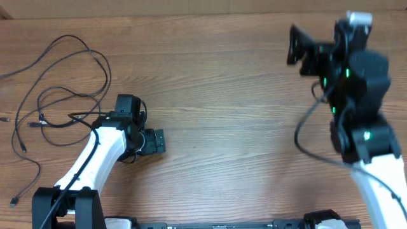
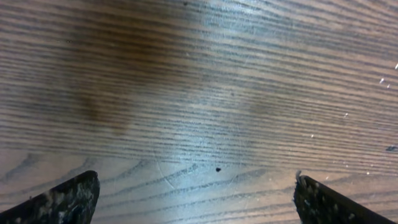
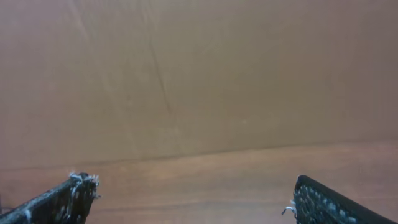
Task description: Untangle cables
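1. The thin, long black cables (image 1: 67,91) with tiny plugs lie in loose loops on the far left of the brown wooden table (image 1: 229,108). Some loops cross over each other, so I think the untangling has not begun.
2. The left gripper (image 1: 154,141), a black two-finger claw on a white arm, sits low over bare wood just to the right of the loops. It points almost straight down at the table.
3. Its two fingers are wide apart and hold nothing. The left wrist view shows only wood between them. I think they are spread so they can slip around a thin cord.
4. The right gripper (image 1: 294,46), a black claw too, is up high at the far right, well apart from the cables. Its fingers are wide apart and empty. Its own camera sees a plain brown wall (image 3: 186,74).
5. I think the right arm is out of the way because the cables are on the other arm's side.
6. Next, the left gripper needs to move to the loops and take just one strand. The cords are floppy, so grabbing two could pull the tangle tighter.
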